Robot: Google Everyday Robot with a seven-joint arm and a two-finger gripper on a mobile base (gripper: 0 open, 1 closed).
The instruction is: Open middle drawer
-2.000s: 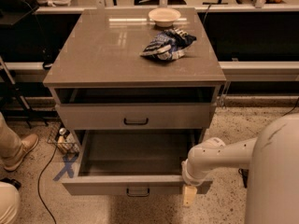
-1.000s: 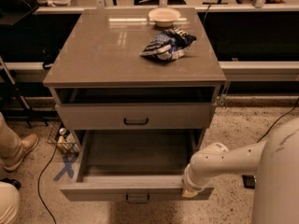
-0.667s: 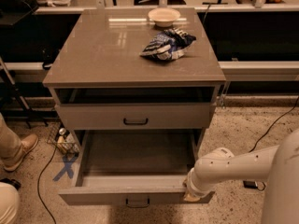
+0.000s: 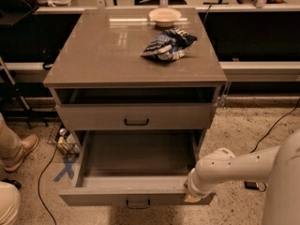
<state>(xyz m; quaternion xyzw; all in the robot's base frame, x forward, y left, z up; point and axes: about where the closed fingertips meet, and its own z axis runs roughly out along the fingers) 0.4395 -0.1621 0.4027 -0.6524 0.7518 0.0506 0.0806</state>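
The middle drawer (image 4: pixel 108 196) is pulled far out of the grey-beige cabinet (image 4: pixel 131 55). Its plain grey box is empty, and its small black bar handle (image 4: pixel 138 203) shows at the bottom edge of the camera view. The drawer above it (image 4: pixel 93 117), with its own black handle (image 4: pixel 136 122), stands nearly shut under a dark gap. My gripper (image 4: pixel 192 196) is at the right front corner of the open drawer, against its front panel. My white arm (image 4: pixel 234 168) reaches in from the lower right.
A white bowl (image 4: pixel 165 16) and a blue-white crumpled bag (image 4: pixel 168 45) lie on the cabinet top. A person's shoe (image 4: pixel 18 149) and knee (image 4: pixel 7 205) are at the left. A wire basket (image 4: pixel 63 142) and a blue tape cross (image 4: pixel 65 165) are on the floor. A cable (image 4: pixel 276 125) runs at the right.
The middle drawer has slid further out toward the camera. My arm and gripper have moved with its right front corner, downward in view.
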